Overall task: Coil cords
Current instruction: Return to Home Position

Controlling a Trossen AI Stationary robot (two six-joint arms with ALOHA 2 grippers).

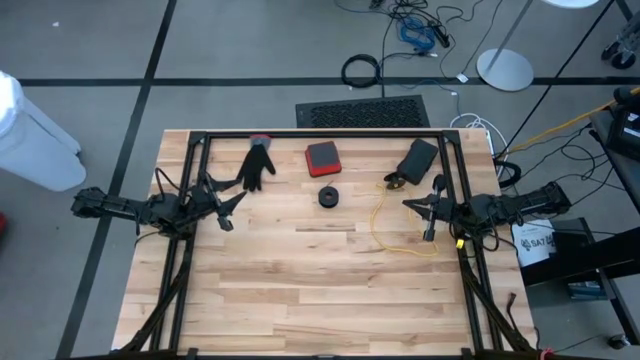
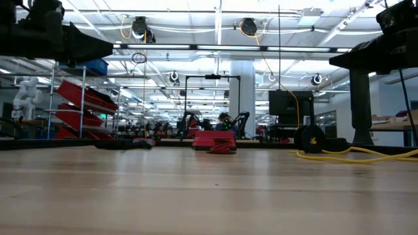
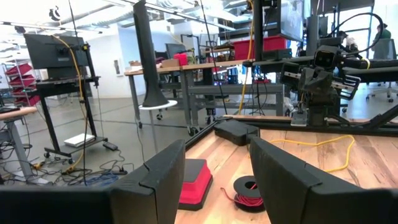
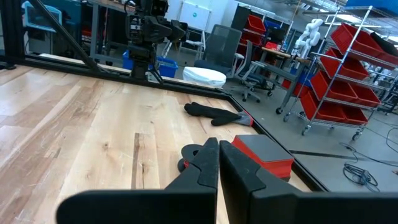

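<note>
The pale wooden plank table (image 1: 300,290) carries, mid-surface, the small black spool wound with red wire (image 1: 329,196), with the long yellow cord (image 1: 378,222) loose to its right. Flanking the spool, the left gripper (image 3: 216,149), fingers spread, and right gripper (image 4: 217,146), fingers pressed together, should retreat without snagging that cord. Whether a second, black one lies anywhere I cannot tell.

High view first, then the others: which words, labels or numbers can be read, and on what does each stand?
"SAZ": start of dark print on the white label right of the table; the rest is too small to read.
Nothing else is readable in any view.
</note>
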